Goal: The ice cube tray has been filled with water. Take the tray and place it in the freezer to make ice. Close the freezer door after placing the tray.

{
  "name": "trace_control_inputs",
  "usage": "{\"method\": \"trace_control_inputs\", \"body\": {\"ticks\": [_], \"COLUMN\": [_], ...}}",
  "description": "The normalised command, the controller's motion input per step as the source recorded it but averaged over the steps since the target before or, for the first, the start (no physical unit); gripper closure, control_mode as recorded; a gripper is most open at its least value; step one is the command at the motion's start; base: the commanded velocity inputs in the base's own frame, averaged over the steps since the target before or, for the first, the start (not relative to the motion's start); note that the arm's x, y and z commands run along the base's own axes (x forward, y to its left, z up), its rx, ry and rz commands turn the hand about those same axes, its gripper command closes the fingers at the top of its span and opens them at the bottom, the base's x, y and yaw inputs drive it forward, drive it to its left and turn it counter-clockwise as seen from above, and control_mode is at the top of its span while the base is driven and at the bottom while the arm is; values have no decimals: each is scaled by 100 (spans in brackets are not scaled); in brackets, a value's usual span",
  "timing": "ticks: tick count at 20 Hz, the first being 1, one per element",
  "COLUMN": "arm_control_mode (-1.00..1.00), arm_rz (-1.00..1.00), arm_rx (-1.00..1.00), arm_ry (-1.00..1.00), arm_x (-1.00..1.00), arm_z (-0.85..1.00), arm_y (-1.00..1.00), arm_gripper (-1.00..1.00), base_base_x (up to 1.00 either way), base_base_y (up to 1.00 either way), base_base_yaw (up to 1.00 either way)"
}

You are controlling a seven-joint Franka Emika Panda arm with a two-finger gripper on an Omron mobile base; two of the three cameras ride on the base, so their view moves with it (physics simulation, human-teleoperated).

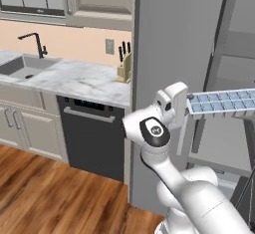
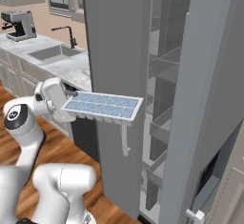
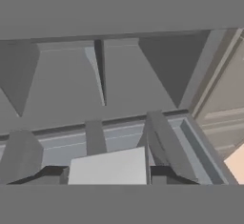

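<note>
My gripper (image 1: 190, 103) is shut on the near end of the ice cube tray (image 1: 223, 101). The tray is held level in the air, its pale blue water (image 2: 101, 105) showing as glossy squares between whitish walls. It points toward the freezer (image 2: 164, 77), whose grey shelves stand exposed. The freezer door (image 2: 202, 94) is swung wide open on the right, edge-on. The tray's far end hangs in front of the freezer opening in the left base view. In the hand view the tray's pale end (image 3: 107, 168) sits between the dark fingertips, with a freezer shelf (image 3: 119, 137) beyond.
The plain grey fridge door (image 2: 116, 51) with its white handle (image 2: 125, 144) stands shut just left of the tray. Further left are a marble counter (image 1: 74, 81) with sink (image 1: 25, 66), knife block (image 1: 123, 68), black dishwasher (image 1: 94, 138) and coffee machine (image 2: 20, 25).
</note>
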Motion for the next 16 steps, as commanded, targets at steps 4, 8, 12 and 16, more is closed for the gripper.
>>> {"method": "trace_control_inputs", "body": {"ticks": [4,8,12,16], "arm_control_mode": [-100,-100,-100,-100], "arm_rz": [27,27,17,10], "arm_rx": [0,0,-1,0], "arm_ry": [0,0,-1,0], "arm_x": [0,-4,-25,-21], "arm_z": [14,14,20,26], "arm_y": [-10,-12,-21,-28], "arm_gripper": [100,100,100,100], "base_base_x": [0,0,0,0], "base_base_y": [0,0,0,0], "base_base_yaw": [0,0,0,0]}}
